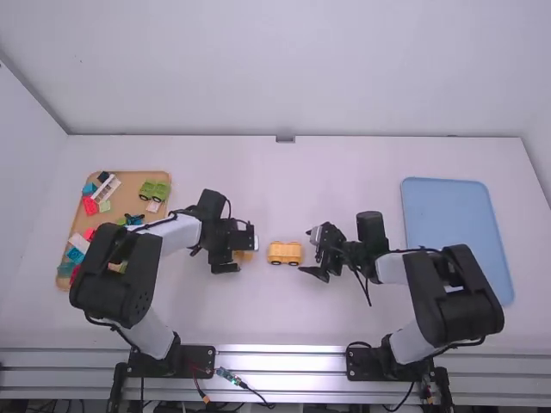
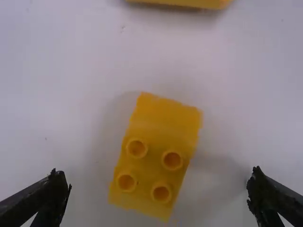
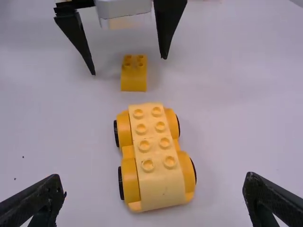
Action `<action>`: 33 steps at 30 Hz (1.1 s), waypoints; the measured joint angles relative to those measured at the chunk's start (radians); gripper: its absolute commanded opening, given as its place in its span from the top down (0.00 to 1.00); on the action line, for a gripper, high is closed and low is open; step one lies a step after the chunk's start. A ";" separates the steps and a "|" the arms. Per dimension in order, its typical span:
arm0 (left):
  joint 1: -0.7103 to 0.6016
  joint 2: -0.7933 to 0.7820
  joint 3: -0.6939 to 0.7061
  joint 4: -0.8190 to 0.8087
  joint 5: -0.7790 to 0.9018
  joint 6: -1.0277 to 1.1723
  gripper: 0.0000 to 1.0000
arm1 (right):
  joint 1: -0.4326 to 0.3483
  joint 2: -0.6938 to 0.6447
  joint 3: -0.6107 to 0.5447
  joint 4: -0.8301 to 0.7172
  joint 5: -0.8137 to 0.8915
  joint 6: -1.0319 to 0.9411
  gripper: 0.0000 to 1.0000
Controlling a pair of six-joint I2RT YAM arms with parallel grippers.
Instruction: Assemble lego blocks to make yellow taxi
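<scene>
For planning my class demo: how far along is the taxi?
The yellow base already stands on its wheels, studs bare. Nothing is in hand: right end effector open, left end effector open above the loose four-stud block. Remaining, probably: pressing that block onto the base.

"Where do things lie on the table (image 1: 327, 176)?"

"A toy car (image 1: 285, 251) rests mid-table, a block (image 1: 244, 256) near it to the left."

"And the flanks?"

"Loose blocks (image 1: 89, 206) sit in a tray (image 1: 129, 196) at left, another car (image 1: 153, 190) in its far right corner. A second tray (image 1: 448, 224) lies at right."
</scene>
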 measured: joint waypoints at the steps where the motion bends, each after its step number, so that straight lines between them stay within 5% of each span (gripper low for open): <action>1: 0.007 0.000 0.000 0.007 0.024 0.022 0.01 | 0.015 0.000 0.000 0.000 0.011 0.000 0.01; 13: 0.257 0.045 0.000 -0.020 0.522 0.332 0.01 | 0.081 0.031 -0.003 0.142 0.040 0.006 0.01; 24: 0.261 0.196 0.000 0.082 0.695 0.363 0.01 | 0.081 0.340 -0.004 0.558 -0.013 0.127 0.01; 33: 0.257 0.196 0.000 0.112 0.726 0.359 0.01 | 0.080 0.514 0.091 0.590 -0.116 0.188 0.01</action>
